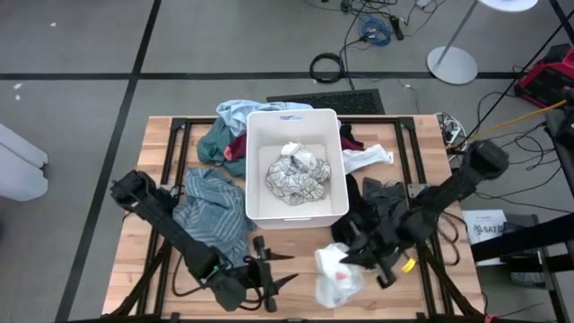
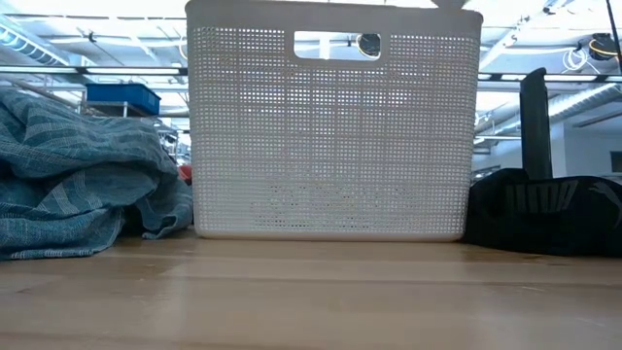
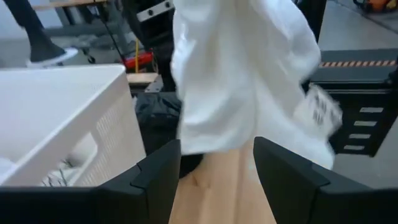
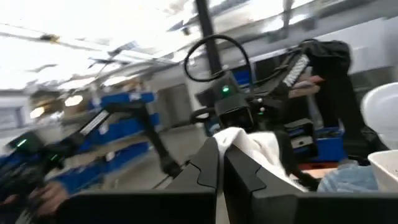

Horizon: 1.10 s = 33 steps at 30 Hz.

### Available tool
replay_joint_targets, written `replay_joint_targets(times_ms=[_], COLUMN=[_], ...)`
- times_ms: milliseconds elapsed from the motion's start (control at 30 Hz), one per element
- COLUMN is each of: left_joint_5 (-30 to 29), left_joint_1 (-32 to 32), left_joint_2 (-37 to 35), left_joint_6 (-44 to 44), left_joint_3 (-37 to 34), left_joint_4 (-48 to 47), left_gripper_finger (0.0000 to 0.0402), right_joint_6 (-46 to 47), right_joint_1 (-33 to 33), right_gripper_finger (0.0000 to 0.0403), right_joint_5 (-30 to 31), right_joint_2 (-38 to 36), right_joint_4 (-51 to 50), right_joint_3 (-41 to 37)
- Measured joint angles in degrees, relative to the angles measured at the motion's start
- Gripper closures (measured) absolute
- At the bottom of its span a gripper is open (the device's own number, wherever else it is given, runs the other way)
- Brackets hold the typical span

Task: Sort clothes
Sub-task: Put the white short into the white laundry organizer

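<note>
Table: right fingers clenched on white garment, fold hidden; left fingers released.

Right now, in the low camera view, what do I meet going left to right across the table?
Teal striped garment → white bin → black garment. No gripper shows in this view.

Two dark, matte, six-joint robot arms; boxy black two-finger grippers, left and right; yellow tip marking beside right gripper; thin black cabling
</note>
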Motion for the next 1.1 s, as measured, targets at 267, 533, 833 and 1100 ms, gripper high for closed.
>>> replay_joint_targets(times_ms=[267, 533, 833, 1100], left_joint_5=[-4.3, -3.8, 0.0, -2.2], left_joint_1=[-2.0, -2.8, -3.4, -1.6], left_joint_2=[2.2, 5.5, 5.9, 10.3], left_joint_6=[-15.5, -28.3, -32.6, -40.6], left_joint_3=[0.0, 0.0, 0.0, 0.0], left_joint_4=[-5.9, -9.3, -7.4, -6.4], left_gripper_finger=[0.0189, 0.0189, 0.0189, 0.0189], right_joint_6=[3.7, 9.9, 17.7, 19.6], right_joint_1=[0.2, 0.0, -0.1, -0.4], right_gripper_finger=[0.0403, 0.0403, 0.0403, 0.0403], right_joint_5=[8.7, 21.1, 26.5, 29.3], right_joint_2=[12.9, 18.1, 20.9, 22.1], right_joint_4=[-7.4, -14.6, -21.5, -19.4], right_joint_3=[9.3, 14.4, 15.1, 15.1])
